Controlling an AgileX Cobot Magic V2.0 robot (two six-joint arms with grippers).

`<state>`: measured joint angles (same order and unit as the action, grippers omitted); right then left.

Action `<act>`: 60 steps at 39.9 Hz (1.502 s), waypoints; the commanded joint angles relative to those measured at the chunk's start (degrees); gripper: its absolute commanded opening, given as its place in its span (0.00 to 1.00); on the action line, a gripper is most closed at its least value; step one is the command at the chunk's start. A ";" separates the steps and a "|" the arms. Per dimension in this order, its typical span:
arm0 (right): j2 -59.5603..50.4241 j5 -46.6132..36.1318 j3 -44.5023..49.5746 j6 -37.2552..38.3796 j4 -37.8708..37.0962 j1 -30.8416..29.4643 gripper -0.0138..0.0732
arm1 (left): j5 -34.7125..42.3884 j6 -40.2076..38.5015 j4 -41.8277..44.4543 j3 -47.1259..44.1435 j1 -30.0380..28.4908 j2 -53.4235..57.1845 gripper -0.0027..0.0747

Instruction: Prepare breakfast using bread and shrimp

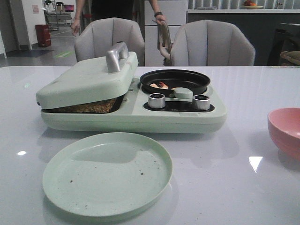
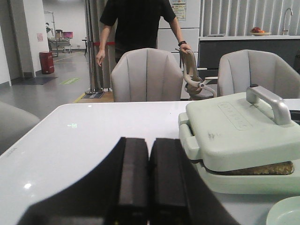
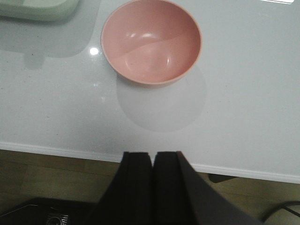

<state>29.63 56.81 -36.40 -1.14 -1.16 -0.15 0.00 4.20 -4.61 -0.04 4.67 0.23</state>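
Note:
The bread [image 1: 89,106] lies in the pale green breakfast maker [image 1: 131,115], pressed under its nearly closed lid [image 1: 89,79]; only a brown toasted edge shows, also in the left wrist view [image 2: 262,168]. The shrimp [image 1: 161,85] lie as small orange-pink pieces in the black round pan [image 1: 174,80] on the maker's right side. My left gripper [image 2: 149,159] is shut and empty, left of the maker above the table. My right gripper [image 3: 153,166] is shut and empty, over the table's near edge, short of the pink bowl [image 3: 151,41].
An empty pale green plate [image 1: 108,172] sits in front of the maker. The pink bowl [image 1: 286,130] is empty at the right edge. Two knobs [image 1: 157,100] sit on the maker's front. Two grey chairs [image 1: 110,40] and a standing person [image 2: 138,28] are behind the table.

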 commanded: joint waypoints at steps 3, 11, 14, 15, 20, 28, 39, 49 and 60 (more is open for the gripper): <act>0.24 -3.26 -1.52 -0.15 -0.02 0.03 0.20 | 5.29 -0.57 0.04 -0.48 0.36 1.25 0.16; -0.44 -3.43 -1.30 -0.15 -0.02 0.03 0.20 | 5.29 -0.57 0.04 -0.48 0.36 1.25 0.16; -2.29 -4.86 -0.39 -0.15 -0.68 0.03 0.20 | 5.29 -0.57 0.04 -0.48 0.36 1.25 0.16; -3.26 -6.50 0.37 -0.15 -0.68 0.03 0.20 | 5.29 -0.57 0.04 -0.48 0.36 1.25 0.16; -8.69 -18.39 6.47 -0.15 -0.75 -0.02 0.20 | 5.29 -0.57 0.04 -0.48 0.36 1.25 0.16; -19.10 -37.22 19.57 -0.15 -0.70 -1.02 0.20 | 5.29 -0.57 0.04 -0.48 0.36 1.25 0.16; -29.16 -53.03 32.91 -0.15 -0.28 -1.08 0.20 | 5.29 -0.57 0.04 -0.48 0.36 1.25 0.16; -31.49 -56.81 37.01 -0.15 1.51 -1.08 0.20 | 5.29 -0.57 0.04 -0.48 0.36 1.25 0.16; -31.49 -58.44 37.01 -0.15 3.19 -1.08 0.20 | 5.29 -0.57 0.04 -0.48 0.36 1.25 0.16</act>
<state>-0.56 4.32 1.59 -1.14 1.43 -1.00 0.30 4.06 -4.61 -0.04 4.67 0.23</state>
